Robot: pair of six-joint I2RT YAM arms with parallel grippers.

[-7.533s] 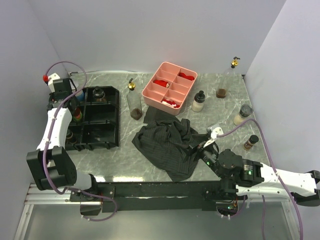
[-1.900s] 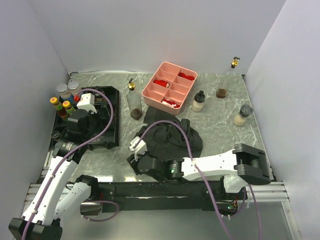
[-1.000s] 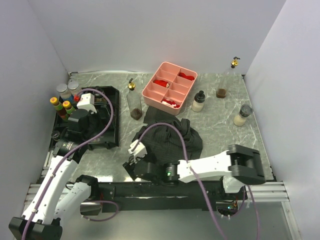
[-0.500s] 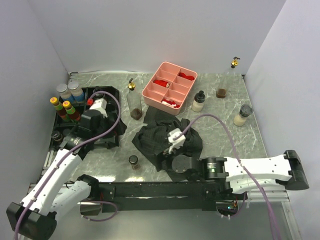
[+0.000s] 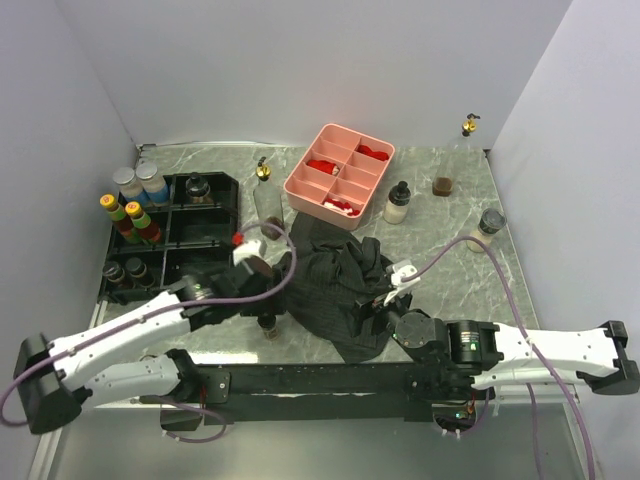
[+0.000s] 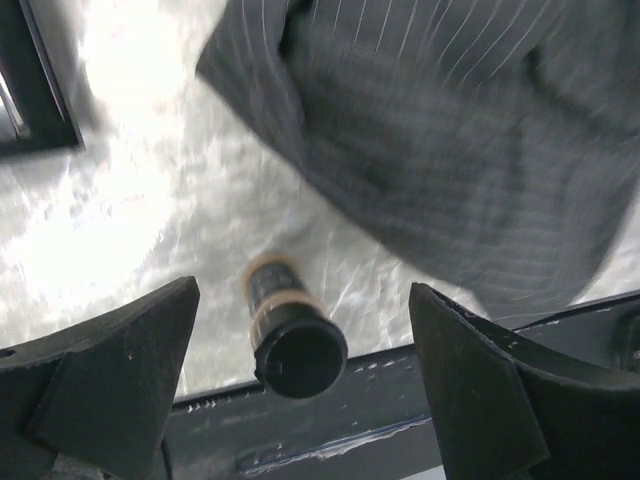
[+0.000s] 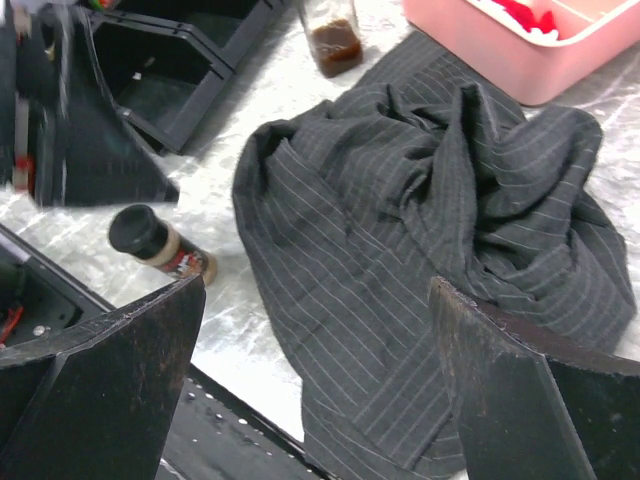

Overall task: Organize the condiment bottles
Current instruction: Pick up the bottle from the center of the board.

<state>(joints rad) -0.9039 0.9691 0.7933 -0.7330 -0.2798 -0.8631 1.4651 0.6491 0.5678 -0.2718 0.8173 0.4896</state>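
Near left end effector [image 6: 302, 290], black-capped bottle [image 6: 290, 340]

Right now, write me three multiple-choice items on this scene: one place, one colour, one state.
1. Where is the black-capped bottle near the left hand? A in a tray compartment; B standing on the table; C lifted in the air.
2. The tray holding red pieces is: A pink; B blue; C white.
3. The left hand is: A shut on the bottle; B open; C out of view.
Key: B, it stands on the table beside the cloth; A, its walls are pink; B, its fingers spread clear of the bottle.
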